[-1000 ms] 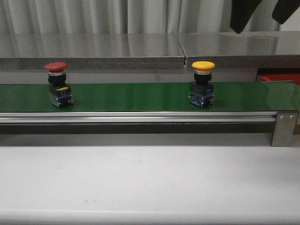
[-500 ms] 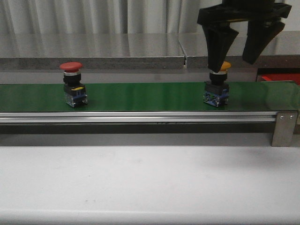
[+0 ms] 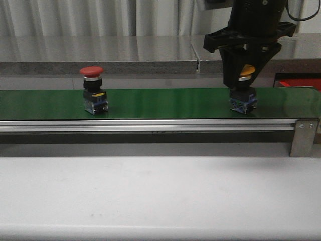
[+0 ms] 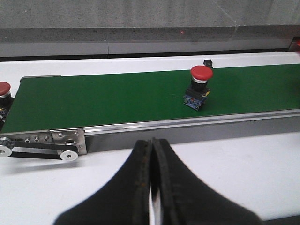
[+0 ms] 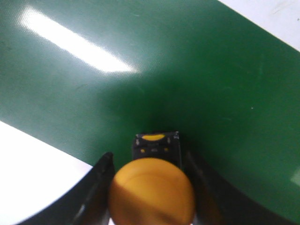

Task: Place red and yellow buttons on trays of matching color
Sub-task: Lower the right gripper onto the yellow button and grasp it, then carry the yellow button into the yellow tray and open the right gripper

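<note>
A yellow button (image 3: 246, 72) stands on the green conveyor belt (image 3: 160, 103) at the right. My right gripper (image 3: 244, 88) reaches down over it, one finger on each side, shut on the cap (image 5: 152, 192). The button's base rests on the belt. A red button (image 3: 92, 71) stands on the belt at the left and also shows in the left wrist view (image 4: 200, 72). My left gripper (image 4: 152, 143) is shut and empty over the white table, short of the belt. No yellow tray shows.
A red object, perhaps a tray (image 3: 300, 83), lies behind the belt's right end. A second red button (image 4: 3, 89) sits at the belt's start. A metal bracket (image 3: 304, 136) ends the belt rail. A grey shelf (image 3: 100, 52) runs behind.
Both buttons rode the belt to the right. My right gripper came down from above and its fingers closed in around the yellow button.
</note>
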Robot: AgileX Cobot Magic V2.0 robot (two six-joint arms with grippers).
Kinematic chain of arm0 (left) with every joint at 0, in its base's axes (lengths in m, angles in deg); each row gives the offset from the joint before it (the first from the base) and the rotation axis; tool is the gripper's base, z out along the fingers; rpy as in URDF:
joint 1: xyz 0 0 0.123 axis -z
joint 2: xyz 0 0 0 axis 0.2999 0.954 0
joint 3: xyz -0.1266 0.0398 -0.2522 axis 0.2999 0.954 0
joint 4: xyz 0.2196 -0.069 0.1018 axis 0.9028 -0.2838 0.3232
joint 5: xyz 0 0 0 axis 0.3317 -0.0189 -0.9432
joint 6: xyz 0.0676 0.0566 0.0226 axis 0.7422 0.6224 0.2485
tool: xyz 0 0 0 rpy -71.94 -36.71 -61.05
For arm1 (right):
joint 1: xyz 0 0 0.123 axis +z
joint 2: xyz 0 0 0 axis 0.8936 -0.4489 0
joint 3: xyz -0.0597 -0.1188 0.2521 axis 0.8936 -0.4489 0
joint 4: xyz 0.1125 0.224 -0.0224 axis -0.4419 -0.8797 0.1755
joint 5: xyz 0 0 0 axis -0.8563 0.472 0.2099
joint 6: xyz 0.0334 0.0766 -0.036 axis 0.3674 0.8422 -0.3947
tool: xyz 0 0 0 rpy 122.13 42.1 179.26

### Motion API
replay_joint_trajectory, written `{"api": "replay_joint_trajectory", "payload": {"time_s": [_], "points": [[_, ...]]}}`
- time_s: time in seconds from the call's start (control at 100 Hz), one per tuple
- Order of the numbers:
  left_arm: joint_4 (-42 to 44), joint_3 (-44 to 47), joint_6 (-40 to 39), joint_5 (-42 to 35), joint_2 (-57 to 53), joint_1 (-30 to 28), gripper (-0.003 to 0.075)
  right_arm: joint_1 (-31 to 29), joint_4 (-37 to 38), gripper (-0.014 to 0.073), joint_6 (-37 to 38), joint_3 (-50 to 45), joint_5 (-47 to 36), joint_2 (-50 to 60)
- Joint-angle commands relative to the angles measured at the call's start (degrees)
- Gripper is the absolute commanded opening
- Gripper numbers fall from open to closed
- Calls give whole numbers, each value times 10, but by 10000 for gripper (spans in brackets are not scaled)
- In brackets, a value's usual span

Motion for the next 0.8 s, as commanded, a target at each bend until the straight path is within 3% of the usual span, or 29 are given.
{"api": "replay_joint_trajectory", "payload": {"time_s": [0.0,0.36,0.79], "points": [[-11,-16,-5,-43,5,4,-20,-3,12,174,-7,20,-17,34],[-11,-16,-5,-43,5,4,-20,-77,12,172,13,7,-18,111],[-11,-16,-5,-43,5,4,-20,-281,-9,172,17,-81,-50,147]]}}
